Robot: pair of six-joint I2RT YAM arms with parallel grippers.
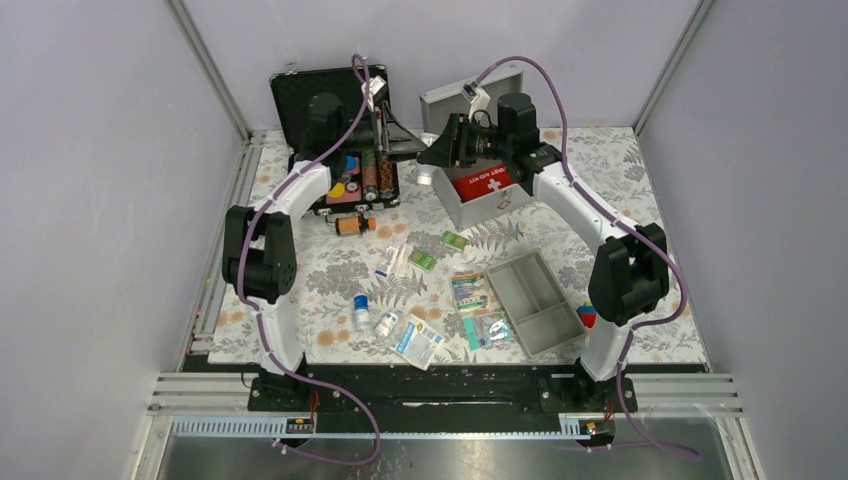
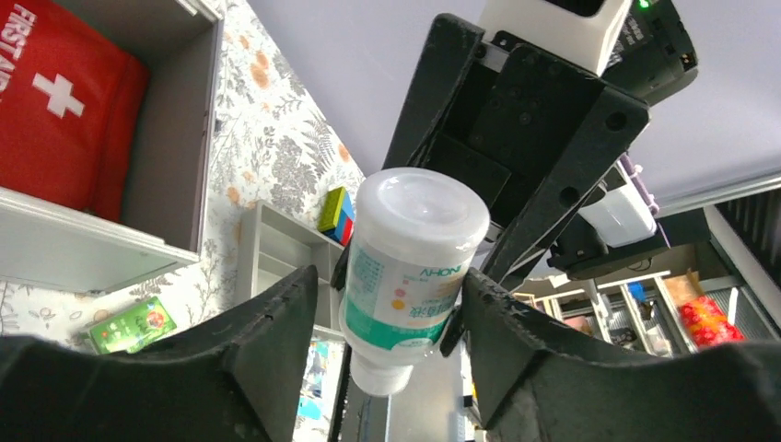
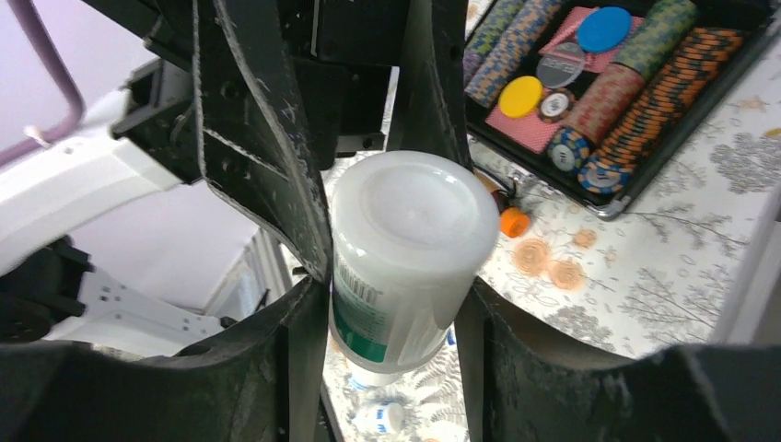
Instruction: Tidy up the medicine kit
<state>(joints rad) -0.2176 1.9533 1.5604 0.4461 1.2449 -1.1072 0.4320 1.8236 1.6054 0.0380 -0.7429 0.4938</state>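
Handing the white bottle (image 2: 414,267) over goes best if one side lets go only once the other is firm. For now the left gripper (image 2: 391,304) is opening and only the right gripper (image 3: 391,322) looks clenched on it, just left of the metal box (image 1: 480,210). On the bench (image 1: 640,180), near to far: one grey tray (image 1: 535,300), two vials (image 1: 362,312), about six packets (image 1: 418,340), one box holding one red pouch (image 1: 482,182) — and one black case (image 1: 300,100).
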